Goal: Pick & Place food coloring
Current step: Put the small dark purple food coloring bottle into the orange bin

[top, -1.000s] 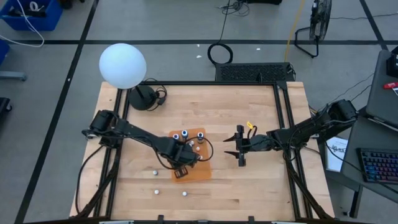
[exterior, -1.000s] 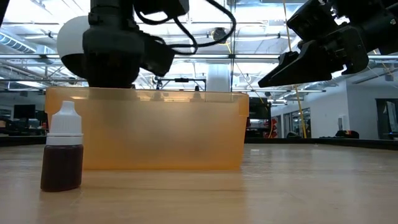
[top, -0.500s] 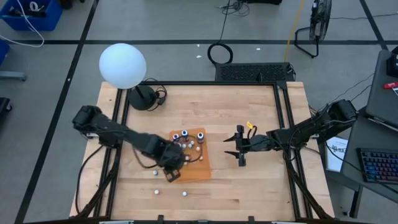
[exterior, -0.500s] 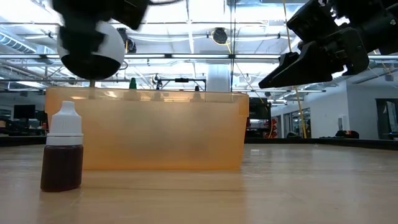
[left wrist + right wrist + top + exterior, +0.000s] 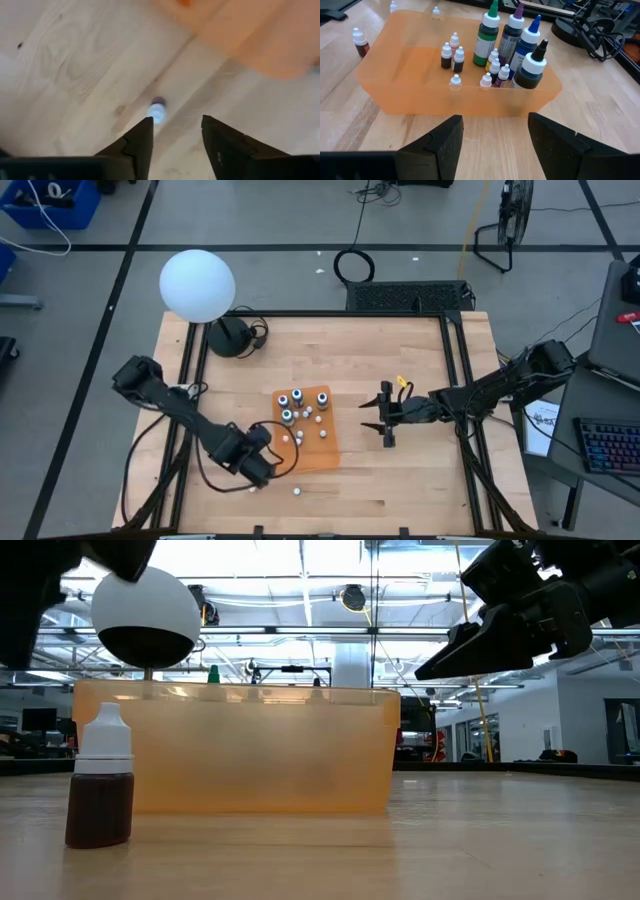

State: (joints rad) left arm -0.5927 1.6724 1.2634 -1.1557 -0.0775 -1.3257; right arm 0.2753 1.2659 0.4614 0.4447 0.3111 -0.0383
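Several small food coloring bottles and some taller ones stand in the orange bin (image 5: 310, 430) (image 5: 465, 75) at mid-table. More small bottles stand upright on the wood near the front edge: one (image 5: 297, 491), and a brown one (image 5: 100, 790) (image 5: 360, 42). My left gripper (image 5: 266, 470) (image 5: 175, 125) points down, open, over the table left of the bin. A white-capped bottle (image 5: 157, 108) stands on the wood below its fingers, untouched. My right gripper (image 5: 385, 418) (image 5: 495, 135) waits open to the right of the bin, aimed at it.
A white globe lamp (image 5: 197, 284) on a dark base stands at the table's far left corner. Black frame rails run along the table's edges. Bare wood lies between the bin and the table's right and near edges.
My left gripper has swung away from over the bin's near-left corner toward the table's near-left, rising out of the low view and rolling about its own axis. The bin and the brown bottle in front have stayed put.
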